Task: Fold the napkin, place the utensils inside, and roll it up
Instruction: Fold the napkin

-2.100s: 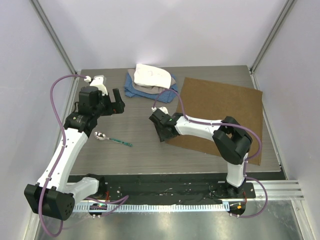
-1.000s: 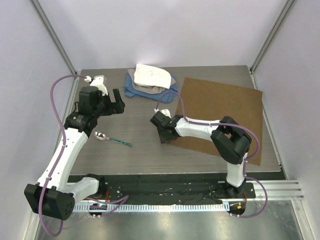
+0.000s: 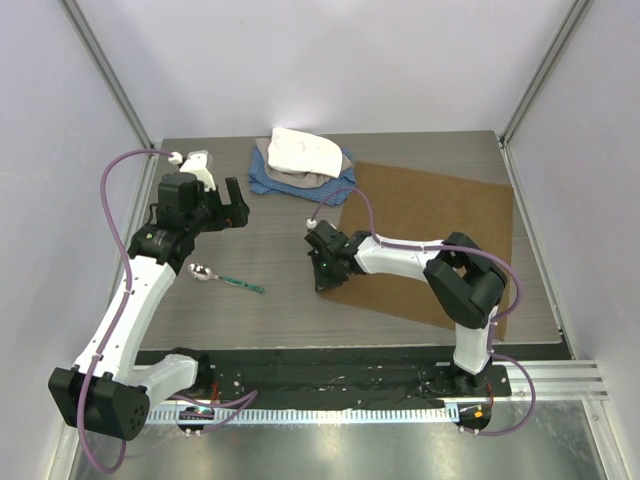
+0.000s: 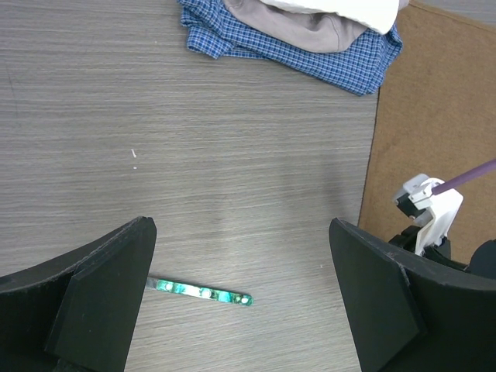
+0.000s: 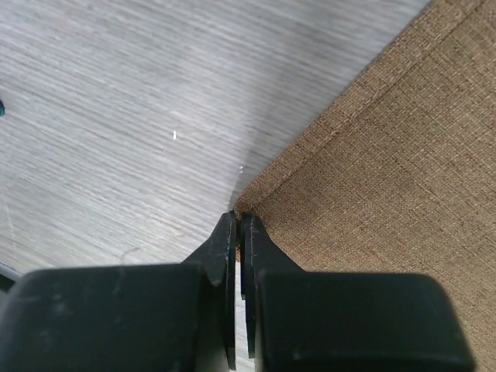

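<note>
The tan-brown napkin (image 3: 430,245) lies flat on the right half of the table. My right gripper (image 3: 322,274) is shut on its near-left corner, and in the right wrist view that corner sits pinched at the tips of the right gripper (image 5: 240,218), with the napkin (image 5: 387,170) spreading away to the right. The spoon (image 3: 228,280), with a silver bowl and a green handle, lies on the left of the table. My left gripper (image 3: 233,205) hovers open above and beyond it; between its fingers (image 4: 101,287) only the spoon's handle (image 4: 201,292) shows.
A pile of cloths stands at the back centre: a white cloth (image 3: 305,152) on top of a blue checked one (image 3: 268,184), touching the napkin's far-left corner. The blue cloth (image 4: 310,54) also shows in the left wrist view. Metal posts and walls close in both sides.
The right gripper has shut on the napkin's near-left corner, and the napkin has shifted slightly left and toward the arms. The left arm and spoon have not moved.
</note>
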You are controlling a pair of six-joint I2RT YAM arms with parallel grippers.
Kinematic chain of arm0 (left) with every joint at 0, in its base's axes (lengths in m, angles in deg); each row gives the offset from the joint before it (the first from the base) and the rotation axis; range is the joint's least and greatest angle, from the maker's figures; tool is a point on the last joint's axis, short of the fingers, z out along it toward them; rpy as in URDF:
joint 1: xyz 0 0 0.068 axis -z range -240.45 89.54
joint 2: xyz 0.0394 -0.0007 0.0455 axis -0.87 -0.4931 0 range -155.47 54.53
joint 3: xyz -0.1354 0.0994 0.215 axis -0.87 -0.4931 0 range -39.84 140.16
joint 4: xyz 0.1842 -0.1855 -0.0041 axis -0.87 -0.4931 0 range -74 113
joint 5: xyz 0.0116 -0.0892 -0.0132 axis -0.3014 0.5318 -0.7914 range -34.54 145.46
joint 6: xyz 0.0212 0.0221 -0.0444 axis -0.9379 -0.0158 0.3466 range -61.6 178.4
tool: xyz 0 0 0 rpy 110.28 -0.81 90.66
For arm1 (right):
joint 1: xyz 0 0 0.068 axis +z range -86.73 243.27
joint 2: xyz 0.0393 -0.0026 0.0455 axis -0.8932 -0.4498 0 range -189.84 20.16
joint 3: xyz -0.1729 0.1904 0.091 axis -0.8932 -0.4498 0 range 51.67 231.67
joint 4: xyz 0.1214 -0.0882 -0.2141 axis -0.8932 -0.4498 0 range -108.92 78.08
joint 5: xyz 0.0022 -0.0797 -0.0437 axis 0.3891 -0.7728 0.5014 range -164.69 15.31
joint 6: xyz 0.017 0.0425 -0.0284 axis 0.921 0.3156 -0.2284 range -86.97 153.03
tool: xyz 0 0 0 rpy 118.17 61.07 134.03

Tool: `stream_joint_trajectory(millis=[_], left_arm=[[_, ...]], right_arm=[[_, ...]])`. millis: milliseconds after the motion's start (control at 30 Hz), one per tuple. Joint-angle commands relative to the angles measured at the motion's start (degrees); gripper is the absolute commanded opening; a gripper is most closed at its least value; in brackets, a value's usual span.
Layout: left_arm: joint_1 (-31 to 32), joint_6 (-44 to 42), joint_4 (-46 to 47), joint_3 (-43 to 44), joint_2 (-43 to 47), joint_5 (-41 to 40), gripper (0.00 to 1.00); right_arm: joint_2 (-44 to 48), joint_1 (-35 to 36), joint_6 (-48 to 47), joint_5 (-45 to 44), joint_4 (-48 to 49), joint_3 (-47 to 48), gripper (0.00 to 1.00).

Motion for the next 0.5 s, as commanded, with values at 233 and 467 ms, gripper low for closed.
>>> stream_joint_trajectory(millis=[233, 467], left_arm=[[0.0, -0.4, 1.4, 0.0, 1.4, -2.2, 1.0], [0.1, -0.4, 1.7, -0.3, 1.0, -2.0, 1.0]], right_arm=[[5.0, -6.3, -7.5, -8.6, -14.1, 6.5, 0.01], [10.1, -21.0, -13.0, -15.0, -15.0, 4.5, 0.01]])
